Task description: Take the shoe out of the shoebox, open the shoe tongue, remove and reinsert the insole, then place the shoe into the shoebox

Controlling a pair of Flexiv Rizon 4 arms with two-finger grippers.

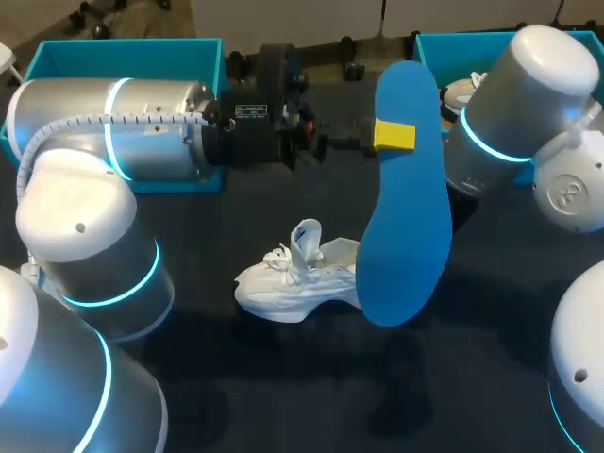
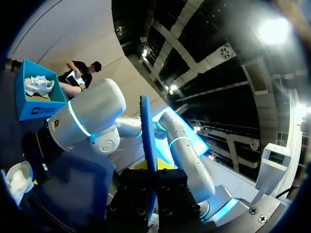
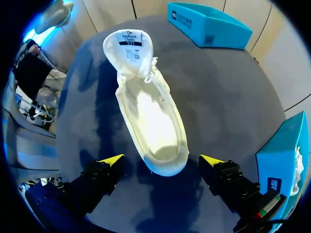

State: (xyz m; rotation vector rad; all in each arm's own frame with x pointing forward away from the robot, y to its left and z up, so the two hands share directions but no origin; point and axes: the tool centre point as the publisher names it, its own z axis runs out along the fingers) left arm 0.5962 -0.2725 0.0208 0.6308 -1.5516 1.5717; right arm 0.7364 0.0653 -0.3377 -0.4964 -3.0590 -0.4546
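1. White all over, the shoe (image 1: 297,278) stands on its sole near the middle of the dark desk (image 1: 283,396), outside both boxes. Its laces are loose and its tongue is pulled up, showing a printed label on the tongue's inner side. In the right wrist view the opening gapes and the pale inside is bare.
2. The blue insole (image 1: 406,208) is out of the shoe, held upright in the air just beside it. It shows edge-on in the left wrist view.
3. The left claw (image 1: 392,137) is clamped on the insole's upper part, with one yellow tip flat against the blue face.
4. The right claw (image 3: 160,162) hangs above the shoe's heel end, fingers spread wide and touching nothing.
5. A teal left box (image 1: 123,47) sits at the far left of the desk. The right box (image 1: 439,42), far right, holds a second shoe (image 1: 462,92).
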